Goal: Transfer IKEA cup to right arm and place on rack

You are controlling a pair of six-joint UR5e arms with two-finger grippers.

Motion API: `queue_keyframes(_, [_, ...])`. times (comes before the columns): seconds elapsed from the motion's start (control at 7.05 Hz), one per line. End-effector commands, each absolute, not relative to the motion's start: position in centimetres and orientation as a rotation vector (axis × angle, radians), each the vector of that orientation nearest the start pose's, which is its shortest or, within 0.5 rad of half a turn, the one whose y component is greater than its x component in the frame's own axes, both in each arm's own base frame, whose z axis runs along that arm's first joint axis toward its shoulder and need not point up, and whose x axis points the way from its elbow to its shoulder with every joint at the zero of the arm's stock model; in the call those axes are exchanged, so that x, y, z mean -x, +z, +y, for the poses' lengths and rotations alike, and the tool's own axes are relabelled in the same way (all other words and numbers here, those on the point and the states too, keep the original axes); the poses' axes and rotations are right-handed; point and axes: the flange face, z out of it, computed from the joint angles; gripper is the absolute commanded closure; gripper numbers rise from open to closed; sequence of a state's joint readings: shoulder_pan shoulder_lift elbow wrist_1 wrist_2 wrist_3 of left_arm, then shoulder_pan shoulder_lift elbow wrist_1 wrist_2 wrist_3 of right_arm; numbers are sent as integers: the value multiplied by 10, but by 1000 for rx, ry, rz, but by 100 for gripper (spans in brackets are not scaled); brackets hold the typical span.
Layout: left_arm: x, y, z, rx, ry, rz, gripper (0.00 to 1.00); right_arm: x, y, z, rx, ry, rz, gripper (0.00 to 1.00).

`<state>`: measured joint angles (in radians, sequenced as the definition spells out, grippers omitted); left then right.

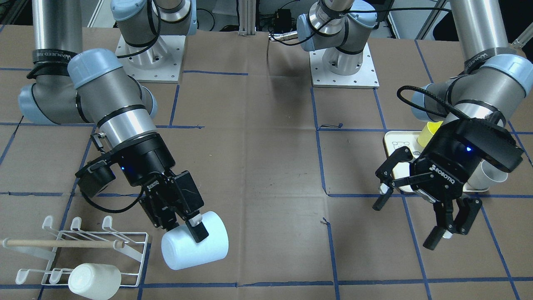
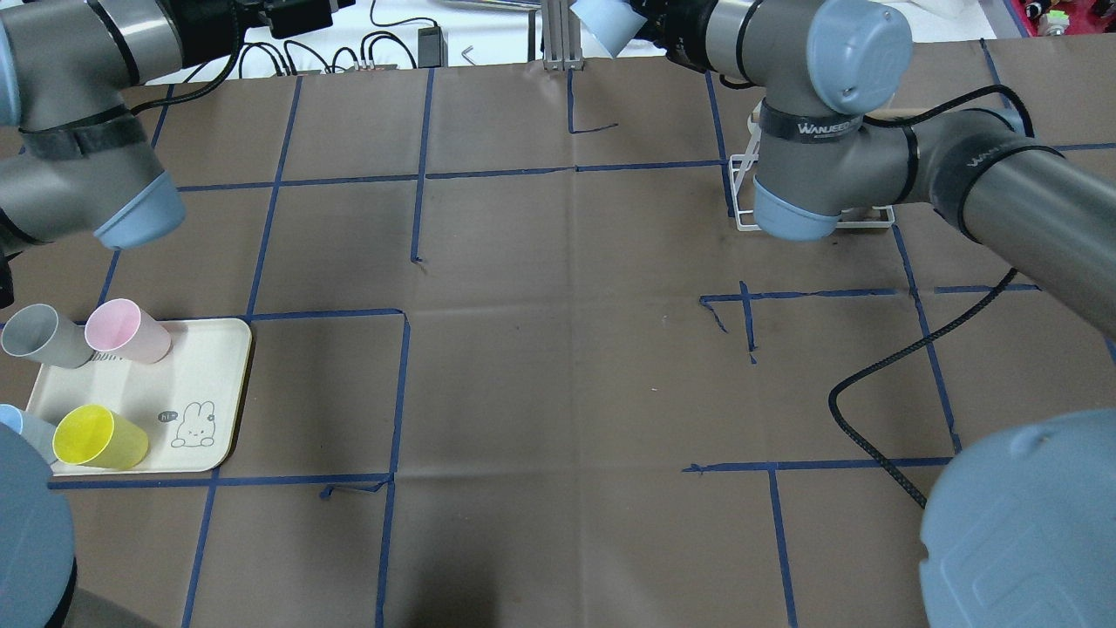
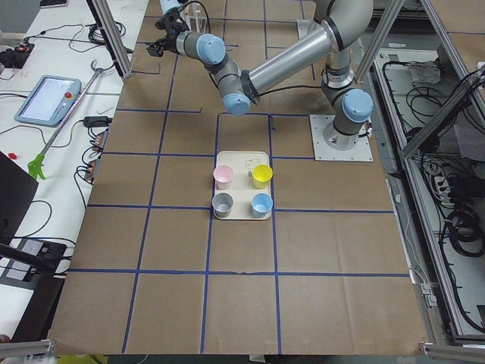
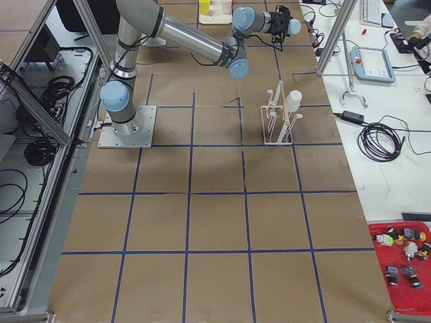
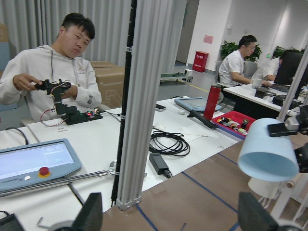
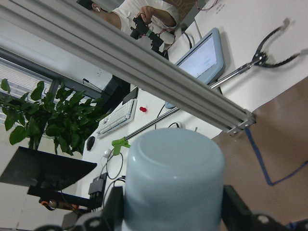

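A pale blue IKEA cup (image 1: 210, 246) lies on its side in my right gripper (image 1: 188, 233), which is shut on it with blocky fingers, just right of the rack in the front-facing view. The cup, base end up, shows at the lower middle of the right wrist view (image 6: 173, 183). The white wire rack (image 1: 137, 250) with a wooden dowel (image 1: 62, 243) carries one white cup (image 1: 95, 281). My left gripper (image 1: 406, 223), with linkage fingers, is open and empty above the table near the tray. The left wrist view shows the held cup (image 5: 267, 154) at its right, apart from my fingertips (image 5: 91, 214).
A cream tray (image 2: 218, 384) holds grey (image 2: 39, 336), pink (image 2: 126, 330), yellow (image 2: 96, 438) and blue cups. The right arm's elbow (image 2: 793, 201) hides most of the rack in the overhead view. An aluminium post (image 5: 144, 106) and operators' desks stand past the table edge.
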<state>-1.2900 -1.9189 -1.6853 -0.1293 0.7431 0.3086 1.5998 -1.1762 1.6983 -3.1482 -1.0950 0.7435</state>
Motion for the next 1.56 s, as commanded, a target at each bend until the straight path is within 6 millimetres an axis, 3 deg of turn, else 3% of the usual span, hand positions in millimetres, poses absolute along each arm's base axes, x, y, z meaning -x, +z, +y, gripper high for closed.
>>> queue_keyframes(0.0, [31,438,-664,-419,-1550,2953,0,-136,426,-623,-211,-1112,2333,86])
queue_keyframes(0.28, [32,420,-664,-223,-1213,3003,0,-62,446,-625,70,-1302,2482,85])
queue_keyframes(0.43, [32,422,-655,-181,-1054,3045,0,-29,443,-629,186,-1368,2534,85])
queue_keyframes(0.71, [40,439,-619,-71,-704,3142,0,38,435,-632,216,-1431,2618,86])
queue_keyframes(0.85, [47,443,-606,-71,-587,3138,0,73,418,-638,285,-1446,2669,85])
queue_keyframes(0.99, [51,451,-592,-69,-493,3138,0,88,390,-649,316,-1419,2665,86])
queue_keyframes(1.13, [59,462,-569,-62,-384,3139,0,101,379,-655,383,-1460,2625,85])
queue_keyframes(1.42, [93,490,-524,-40,-268,3109,0,103,362,-658,389,-1465,2625,86])
